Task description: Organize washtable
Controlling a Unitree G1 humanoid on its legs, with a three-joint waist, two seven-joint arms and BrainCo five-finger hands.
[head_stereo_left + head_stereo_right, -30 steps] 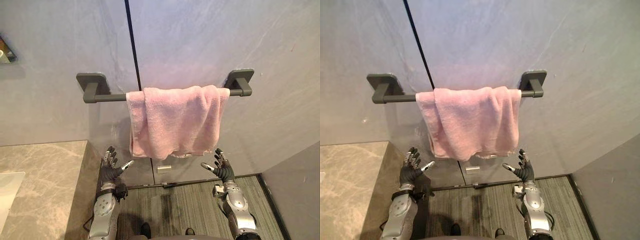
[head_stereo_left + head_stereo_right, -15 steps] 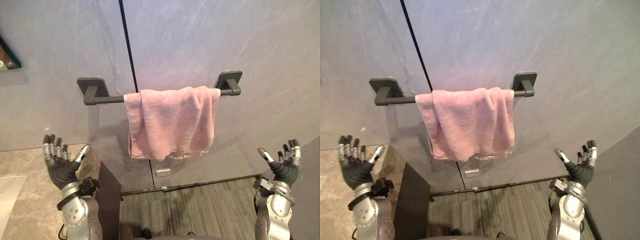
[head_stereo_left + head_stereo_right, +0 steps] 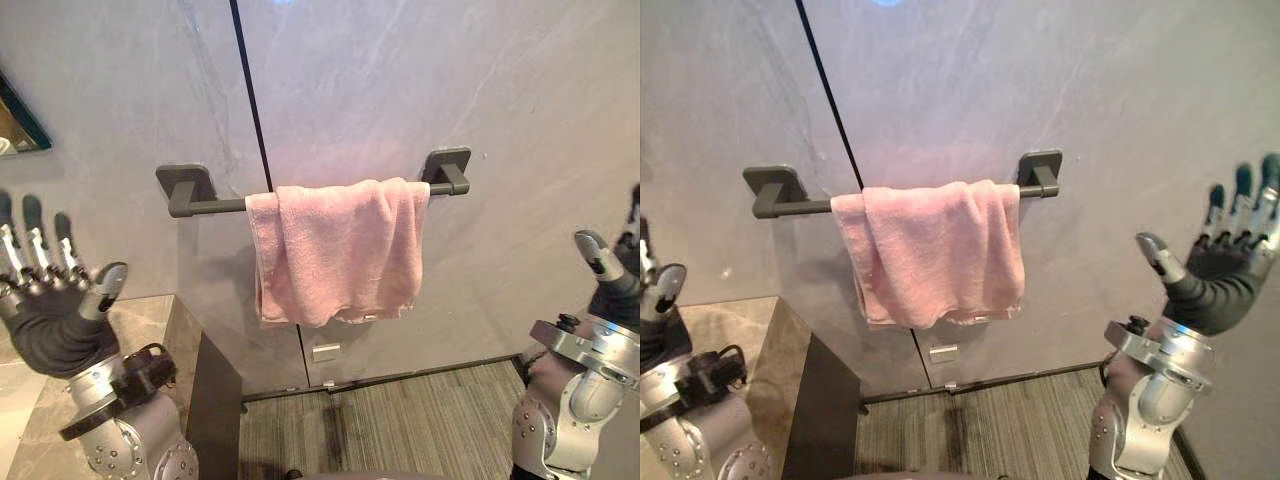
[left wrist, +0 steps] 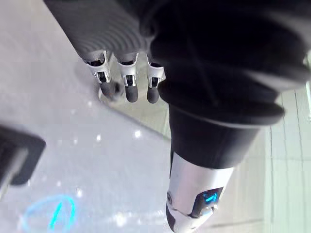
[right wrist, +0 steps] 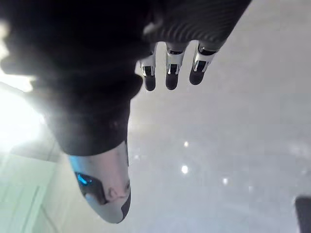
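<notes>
A pink towel [image 3: 336, 252] hangs folded over a dark grey wall rail [image 3: 215, 204], bunched toward the rail's right half. My left hand [image 3: 52, 312] is raised at the left with fingers straight and spread, holding nothing, well left of the towel. At the right my right hand [image 3: 1225, 272] is also lifted, palm toward the wall, fingers straight and empty, well away from the towel. In the wrist views, the left hand's fingers [image 4: 127, 83] and the right hand's fingers [image 5: 170, 73] point at the bare grey wall.
A marble counter [image 3: 135, 328] with a dark side panel [image 3: 212, 400] stands at the lower left. A small white plate [image 3: 326, 352] sits on the wall below the towel. Striped grey floor [image 3: 400, 415] lies underneath. A mirror edge [image 3: 18, 120] shows at the far left.
Both hands have risen from low under the towel and spread outward to the sides, closer to the camera. The view has shifted slightly; the towel stays on the rail.
</notes>
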